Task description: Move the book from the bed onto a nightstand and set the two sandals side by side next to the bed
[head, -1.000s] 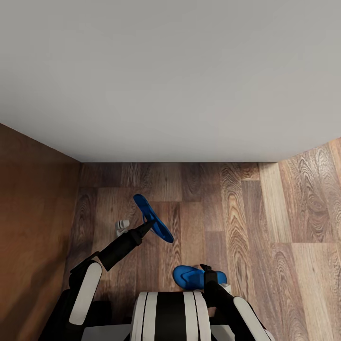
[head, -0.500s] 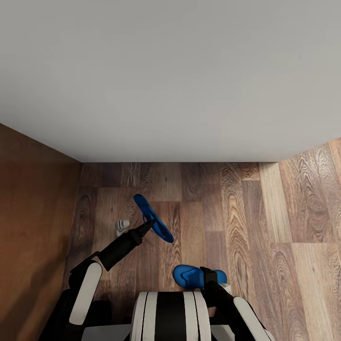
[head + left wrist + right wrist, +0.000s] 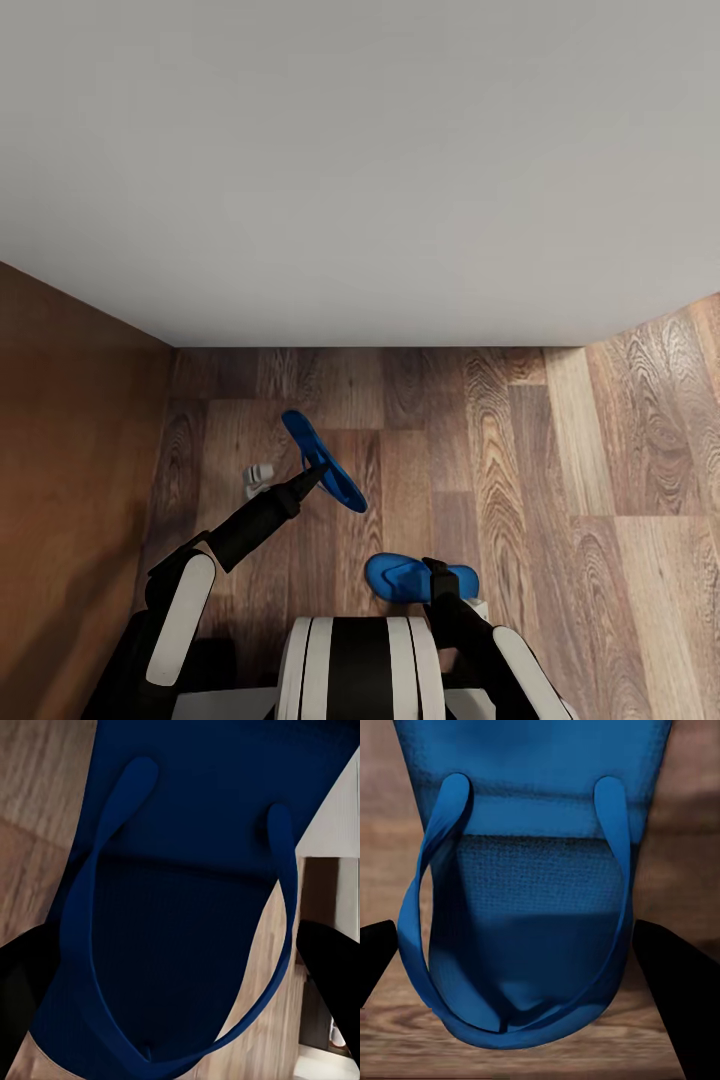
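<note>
1. The left gripper (image 3: pixel 322 468) held one sandal (image 3: pixel 322 461) lifted off the floor (image 3: pixel 520 470), its long axis running from about 11 o'clock to 5 o'clock in the head view.
2. In the left wrist view that sandal (image 3: pixel 180 907) sat between the dark fingers (image 3: pixel 22 982); the jaws looked closed onto its edges.
3. The right gripper (image 3: pixel 436 572) stood at the second sandal (image 3: pixel 415 580), which lay across, 9 to 3 o'clock, just ahead of the robot's trunk.
4. In the right wrist view its jaws flanked this sandal (image 3: pixel 529 907); whether they pinched it I could not tell.
5. A tall pale upright face stood at 12 o'clock; the two long axes sat crosswise, so pairing likely needed one turned.
</note>
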You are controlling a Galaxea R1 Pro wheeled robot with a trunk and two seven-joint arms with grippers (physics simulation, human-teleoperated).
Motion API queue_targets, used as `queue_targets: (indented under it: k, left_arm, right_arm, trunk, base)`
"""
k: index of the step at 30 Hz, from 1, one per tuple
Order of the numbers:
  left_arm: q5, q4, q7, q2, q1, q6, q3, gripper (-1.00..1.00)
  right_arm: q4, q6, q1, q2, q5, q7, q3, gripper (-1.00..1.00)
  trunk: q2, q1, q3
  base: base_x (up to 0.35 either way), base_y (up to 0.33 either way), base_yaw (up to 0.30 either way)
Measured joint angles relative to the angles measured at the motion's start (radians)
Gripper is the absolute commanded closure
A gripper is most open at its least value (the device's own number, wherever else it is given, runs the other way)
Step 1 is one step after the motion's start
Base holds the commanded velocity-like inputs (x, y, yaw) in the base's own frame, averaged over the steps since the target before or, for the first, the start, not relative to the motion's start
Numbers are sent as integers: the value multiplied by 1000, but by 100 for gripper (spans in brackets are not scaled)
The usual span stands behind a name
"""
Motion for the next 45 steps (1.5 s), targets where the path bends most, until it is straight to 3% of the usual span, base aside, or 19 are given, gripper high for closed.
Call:
queue_targets:
  k: [6,12,45]
  left_arm:
    - [0,0,1,0,0,0,0,100]
    - [-1,0,1,0,0,-1,0,100]
    - [-2,3,4,-2,0,-1,-2,100]
  right_arm:
    - [0,0,0,0,0,0,0,100]
    - [0,0,0,0,0,0,0,100]
    - [-61,-2,0,-3,6,-1,3,100]
  trunk:
    - [1,-3,23]
    - [1,-3,23]
    - [9,-18,151]
  base:
    - [0,0,0]
    - [0,0,0]
    - [0,0,0]
